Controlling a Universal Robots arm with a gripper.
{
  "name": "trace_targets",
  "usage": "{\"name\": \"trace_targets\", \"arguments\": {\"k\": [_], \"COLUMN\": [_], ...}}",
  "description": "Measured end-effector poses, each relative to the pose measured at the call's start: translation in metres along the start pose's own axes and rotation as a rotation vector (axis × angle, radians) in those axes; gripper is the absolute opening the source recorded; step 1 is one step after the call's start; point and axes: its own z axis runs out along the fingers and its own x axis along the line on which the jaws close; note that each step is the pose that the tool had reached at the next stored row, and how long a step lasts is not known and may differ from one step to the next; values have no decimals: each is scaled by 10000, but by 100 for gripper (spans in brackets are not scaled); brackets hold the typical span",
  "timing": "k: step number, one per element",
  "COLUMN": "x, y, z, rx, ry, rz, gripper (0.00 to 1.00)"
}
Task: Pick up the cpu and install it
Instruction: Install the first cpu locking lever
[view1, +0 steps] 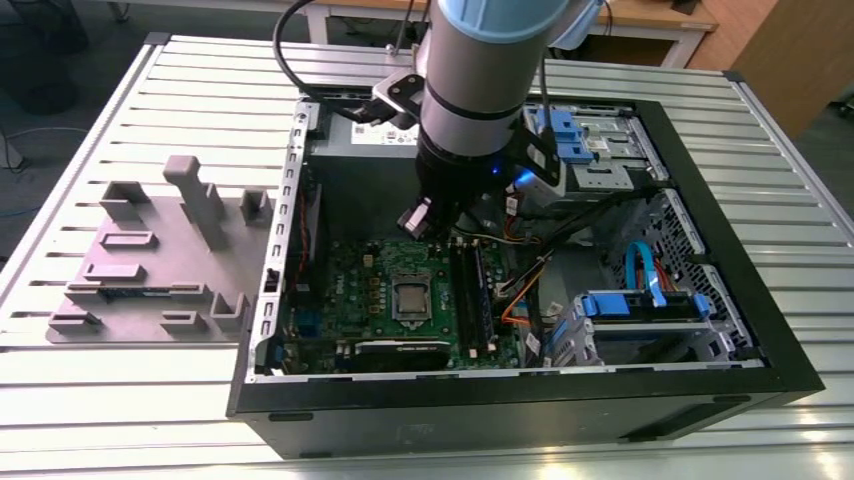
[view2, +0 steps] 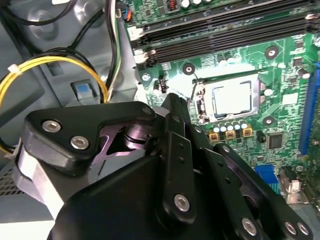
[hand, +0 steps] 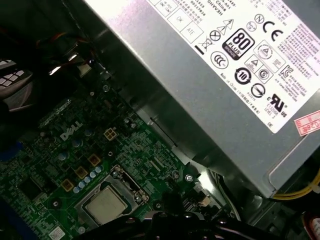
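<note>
Silver cpu (view2: 231, 99) socketed, beyond claw (view2: 172, 100)

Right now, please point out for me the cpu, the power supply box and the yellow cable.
cpu (view2: 231, 99), second wrist view: middle of its silver top.
power supply box (hand: 210, 95), first wrist view: its grey side panel.
yellow cable (view2: 50, 61), second wrist view: top of its loop.

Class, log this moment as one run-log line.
cpu: seated in socket | end effector: above motherboard, beside socket | case: open

My arm (view1: 470, 90) reaches straight down, wrist vertical, with the gripper (view1: 447, 222) hanging low; its black linkages crowd my second wrist view.
</note>
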Motion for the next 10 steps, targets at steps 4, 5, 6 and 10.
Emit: {"name": "trace_targets", "arguments": {"k": [4,5,6,10], "x": [33,43,54,103], "y": [-31,-40,-49,-89], "z": [-5,-6,-8,-14], "rx": [37,44,50,58], "ry": [42,50,57,67], "rz": [-13,-16,-19,-31], "gripper": [11,11,11,11]}}
